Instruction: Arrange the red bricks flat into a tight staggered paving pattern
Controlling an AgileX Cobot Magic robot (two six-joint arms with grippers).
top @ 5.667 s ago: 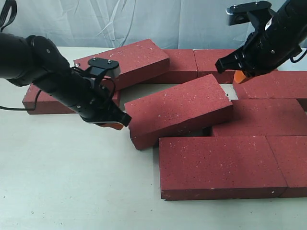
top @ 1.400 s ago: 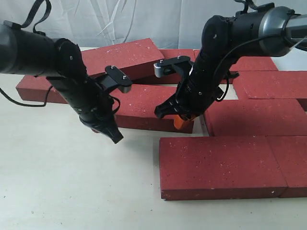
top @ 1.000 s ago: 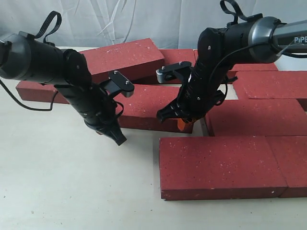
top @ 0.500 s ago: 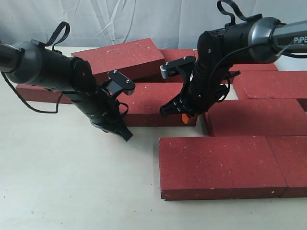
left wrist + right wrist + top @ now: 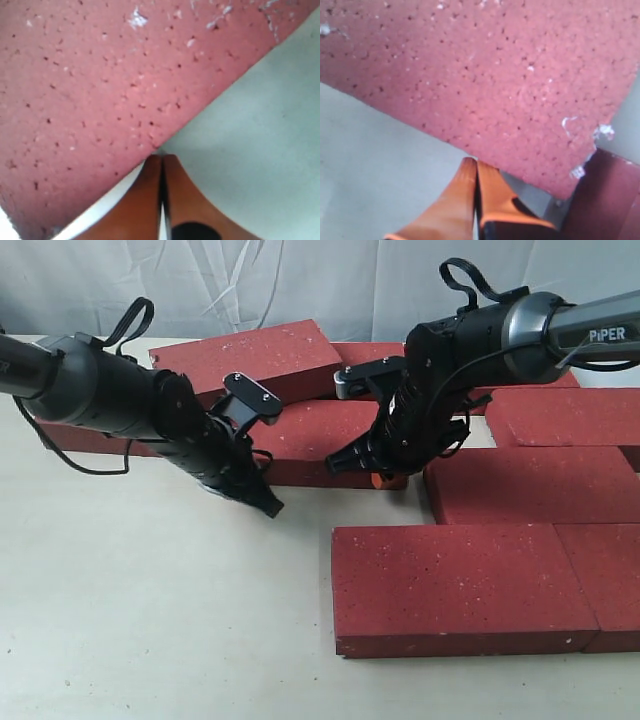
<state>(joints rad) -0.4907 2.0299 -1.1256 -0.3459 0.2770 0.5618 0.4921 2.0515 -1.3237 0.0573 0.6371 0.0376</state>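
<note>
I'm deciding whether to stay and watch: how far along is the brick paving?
Done: the front two bricks lie flat, butted together. In hand: the shut left gripper and shut right gripper sit at the near edge of the middle brick; a gap separates it from its right neighbour. Left: the back-left brick lies propped on others.

The middle brick (image 5: 315, 438) lies on the table (image 5: 150, 620) behind the front brick (image 5: 450, 580), with the left gripper (image 5: 271, 507) and the right gripper (image 5: 386, 480) at its 2 front corners.

far-left brick (image 5: 70, 438) mostly hidden behind left arm (image 5: 110, 400), middle brick (image 5: 310, 435) partly behind right arm (image 5: 425, 405), front-right brick (image 5: 612, 580) cut by picture edge
</note>
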